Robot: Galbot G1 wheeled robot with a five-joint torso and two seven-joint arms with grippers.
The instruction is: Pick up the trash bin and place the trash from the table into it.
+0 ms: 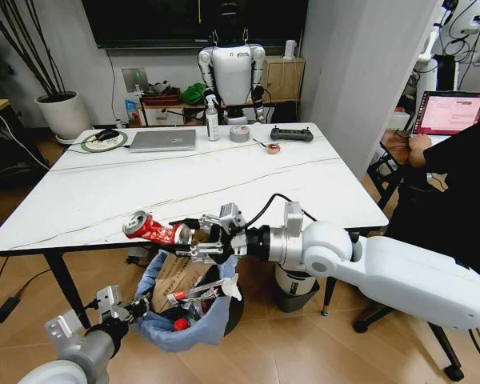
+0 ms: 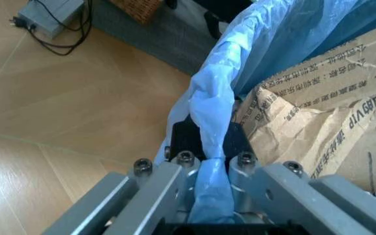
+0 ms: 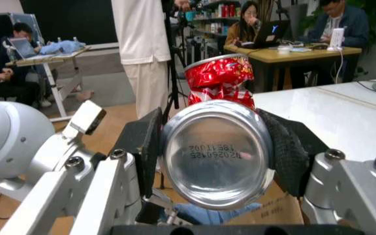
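Presently:
Right gripper (image 1: 194, 238): centre of frame, clenched on crushed red can (image 1: 154, 230).
Left gripper (image 1: 136, 308): lower left, pinching bag rim of trash bin (image 1: 184, 324).
Bin: below table (image 1: 88, 200) edge, cardboard (image 1: 174, 276) inside.

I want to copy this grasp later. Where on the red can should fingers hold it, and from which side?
Grip the uncrushed base end of the red can, pressing across its round sides, as the right gripper does. Come from the base: the far end is crumpled.
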